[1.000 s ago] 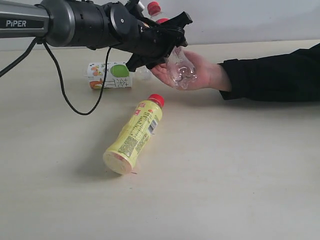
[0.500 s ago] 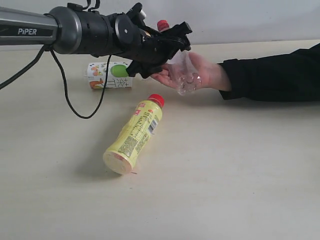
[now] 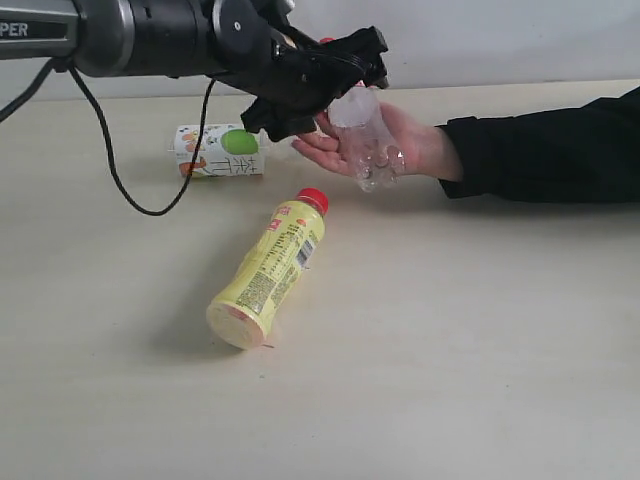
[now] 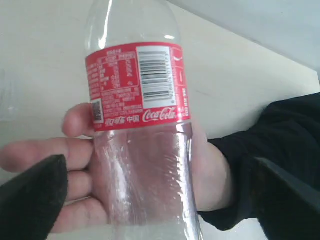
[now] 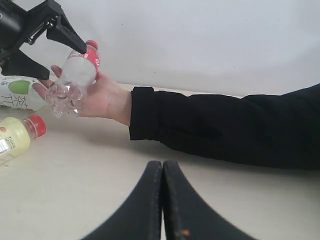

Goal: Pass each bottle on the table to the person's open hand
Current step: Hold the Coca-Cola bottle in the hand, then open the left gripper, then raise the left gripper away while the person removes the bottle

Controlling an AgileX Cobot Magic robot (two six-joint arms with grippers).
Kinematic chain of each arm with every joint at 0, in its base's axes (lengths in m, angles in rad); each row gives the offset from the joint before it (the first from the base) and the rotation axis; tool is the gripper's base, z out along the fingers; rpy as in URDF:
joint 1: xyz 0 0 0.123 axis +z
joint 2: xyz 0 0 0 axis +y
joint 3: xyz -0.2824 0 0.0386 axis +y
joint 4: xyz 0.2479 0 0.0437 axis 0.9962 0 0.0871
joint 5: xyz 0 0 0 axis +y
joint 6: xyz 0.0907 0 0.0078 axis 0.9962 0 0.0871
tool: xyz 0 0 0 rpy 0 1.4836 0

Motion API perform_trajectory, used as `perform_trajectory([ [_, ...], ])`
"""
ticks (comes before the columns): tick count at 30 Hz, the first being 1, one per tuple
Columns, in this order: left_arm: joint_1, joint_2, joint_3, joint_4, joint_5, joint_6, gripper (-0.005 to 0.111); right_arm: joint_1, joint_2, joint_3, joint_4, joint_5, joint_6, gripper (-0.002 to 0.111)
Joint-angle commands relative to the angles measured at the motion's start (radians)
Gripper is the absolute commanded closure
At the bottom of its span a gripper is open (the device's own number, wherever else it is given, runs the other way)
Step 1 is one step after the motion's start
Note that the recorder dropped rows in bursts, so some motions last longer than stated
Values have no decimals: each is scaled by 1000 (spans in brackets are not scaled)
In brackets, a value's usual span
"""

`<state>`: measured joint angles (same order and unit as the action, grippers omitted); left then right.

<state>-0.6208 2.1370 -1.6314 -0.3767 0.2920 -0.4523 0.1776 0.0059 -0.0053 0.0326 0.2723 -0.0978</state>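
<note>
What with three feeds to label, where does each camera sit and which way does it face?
Exterior: off the arms, low, looking across the table toward the wall; shows the left arm above the open hand.
Left wrist: on the left arm, looking between its spread fingers at the cola bottle on the palm.
Right wrist: low over the table behind the closed right fingers, facing the black sleeve.
Shared: all three show the hand and bottle.

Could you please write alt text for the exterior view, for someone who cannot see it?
The left gripper, jaws open, flanks a clear bottle resting in the person's open hand. A yellow bottle and a short green-apple bottle lie on the table.
</note>
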Motion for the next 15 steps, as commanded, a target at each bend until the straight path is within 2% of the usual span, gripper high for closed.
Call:
perform_trajectory([
  [1,3,-77,0,76,78,61,14,-3,-6,5,-4,-5,-4,108],
  [8,3,-191,0,81,183,318,14,-3,-6,5,-4,-5,-4,108],
  [15,3,-287,0,86,274,434,14,-3,-6,5,-4,-5,-4,108],
])
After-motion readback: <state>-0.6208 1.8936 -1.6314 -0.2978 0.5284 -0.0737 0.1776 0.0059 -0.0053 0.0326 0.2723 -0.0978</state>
